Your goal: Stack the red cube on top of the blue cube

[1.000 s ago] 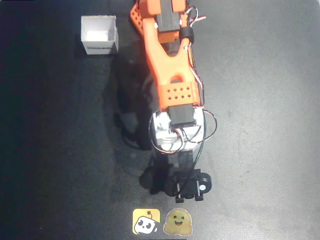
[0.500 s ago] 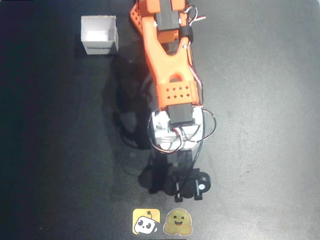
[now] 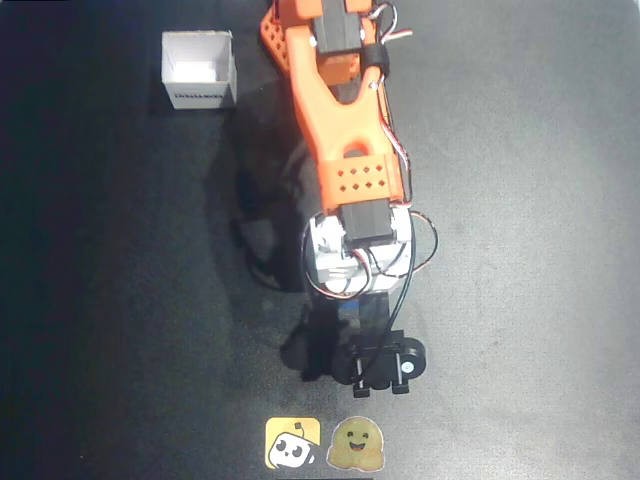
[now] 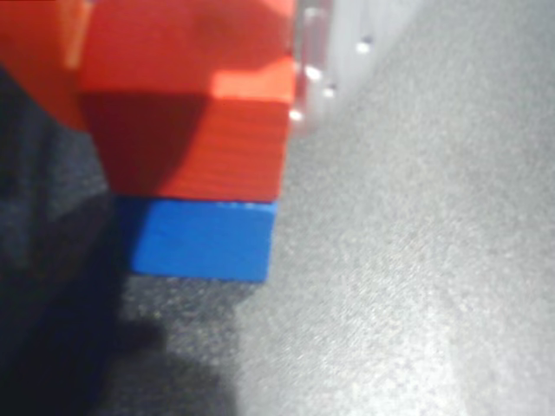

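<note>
Red cube (image 4: 186, 104) sits on blue cube (image 4: 201, 238) — looks stacked; can't tell if your fingers have let go — release, retreat.

Red cube (image 4: 195, 104): wrist view, cut off by the top edge; its left side merges with a blurred orange part. Blue cube (image 4: 201, 240): top face hidden under the red cube, left end lost in shadow. Arm (image 3: 345, 150): overhead view, base cut off at the top edge; it hides whatever lies under it. White box (image 3: 200, 70): lettering too small to read.
</note>
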